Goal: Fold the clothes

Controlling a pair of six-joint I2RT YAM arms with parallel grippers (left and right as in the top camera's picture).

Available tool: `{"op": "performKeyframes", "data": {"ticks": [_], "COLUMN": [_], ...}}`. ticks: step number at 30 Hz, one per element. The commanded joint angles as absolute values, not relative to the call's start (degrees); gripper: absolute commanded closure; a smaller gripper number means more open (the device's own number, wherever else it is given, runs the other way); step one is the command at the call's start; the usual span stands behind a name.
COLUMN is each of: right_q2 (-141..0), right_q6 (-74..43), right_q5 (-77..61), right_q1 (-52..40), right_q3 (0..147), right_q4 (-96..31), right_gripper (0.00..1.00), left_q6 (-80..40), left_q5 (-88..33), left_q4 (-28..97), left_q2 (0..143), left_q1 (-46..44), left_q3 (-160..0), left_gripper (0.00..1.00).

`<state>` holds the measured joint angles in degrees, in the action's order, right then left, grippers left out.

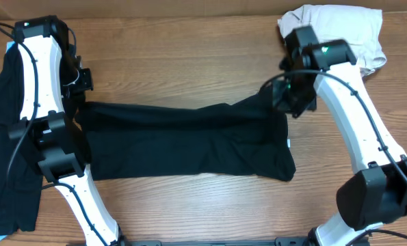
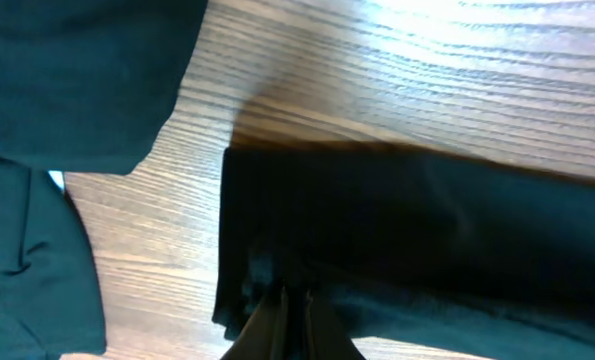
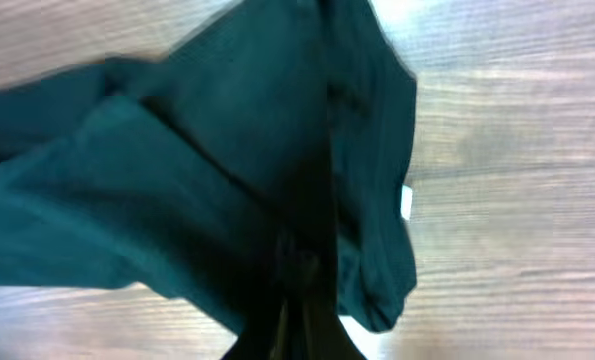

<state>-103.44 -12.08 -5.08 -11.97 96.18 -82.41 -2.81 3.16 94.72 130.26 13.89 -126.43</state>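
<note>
we've got the black T-shirt [image 1: 189, 140] lying sideways across the middle of the wooden table [image 1: 189, 48], bunched into a long band btw the two arms. left gripper [image 1: 80, 108] is clamped on the shirt's left edge, jaws pinched tight w/ fabric gathered btw them, and the left wrist cam shows the cloth wrinkling right at the tips. right gripper [image 1: 286, 97] is clenched on the shirt's upper right corner, which tapers up to it. in the right wrist cam the fabric drapes away from the tips in folds, w/ the small white label [image 3: 406, 203] showing near the right edge. the lower hem lies flat on the wood. a pile of black clothes [image 1: 5, 157] sits along the far left edge under the left arm, apart from the shirt, and a beige garment [image 1: 340, 34] is crumpled in the top right corner behind the right arm
</note>
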Motion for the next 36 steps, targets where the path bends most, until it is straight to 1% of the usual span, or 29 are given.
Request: {"op": "performKeyframes", "data": {"ticks": [1, 7, 20, 21, 22, 23, 24, 25, 26, 27, 28, 30, 36], "right_q2": [-103.2, -103.2, -103.2, -103.2, -103.2, -103.2, -103.2, -103.2, -103.2, -103.2, -103.2, -103.2, -102.8], "right_q6": [-13.5, -13.8, -14.0, -14.5, -14.7, -14.7, -14.7, -14.7, -14.7, -14.6, -14.6, -13.4, -10.7], "right_q5": [-4.6, -6.8, -7.2, -7.2, -7.1, -7.2, -7.2, -7.2, -7.2, -7.2, -7.2, -7.4, -11.3], "right_q1": [-11.5, -11.5, -10.7, -10.4, -10.1, -9.6, -9.1, -8.6, -8.2, -7.7, -7.2, -6.3, -4.8], "right_q3": [88.6, 82.4, 76.4, 75.8, 75.4, 75.1, 74.8, 74.8, 74.8, 74.8, 74.8, 74.9, 78.8], "right_q4": [-79.4, -76.5, -76.1, -75.9, -75.6, -75.4, -75.2, -75.2, -75.2, -75.2, -75.2, -75.1, -76.6], "right_gripper": [0.96, 0.96, 0.96, 0.95, 0.91, 0.89, 0.81, 0.71, 0.51, 0.41, 0.35, 0.32, 0.31], "left_q6": [-3.9, -5.0, -6.7, -6.6, -6.7, -6.7, -6.6, -6.6, -6.6, -6.6, -6.4, -6.4, -6.4], "left_q5": [7.0, 8.4, 9.6, 9.6, 9.6, 9.6, 9.6, 9.6, 9.6, 9.6, 9.6, 9.6, 8.0], "left_q4": [95.0, 93.5, 88.6, 88.1, 87.7, 87.1, 86.8, 86.7, 86.7, 86.7, 86.7, 87.2, 90.8], "left_q2": [128.6, 128.6, 128.6, 128.6, 128.6, 128.6, 128.6, 128.6, 128.6, 128.6, 128.6, 128.6, 126.3], "left_q1": [14.3, 14.3, 14.2, 14.2, 14.2, 14.2, 14.2, 14.2, 14.2, 14.2, 14.2, 14.2, 14.2], "left_q3": [-124.5, -118.9, -102.6, -101.6, -101.0, -100.5, -100.2, -100.1, -100.1, -100.2, -100.3, -101.2, -109.7], "left_gripper": [0.96, 0.96, 0.96, 0.96, 0.94, 0.87, 0.72, 0.59, 0.43, 0.33, 0.3, 0.27, 0.26]}}
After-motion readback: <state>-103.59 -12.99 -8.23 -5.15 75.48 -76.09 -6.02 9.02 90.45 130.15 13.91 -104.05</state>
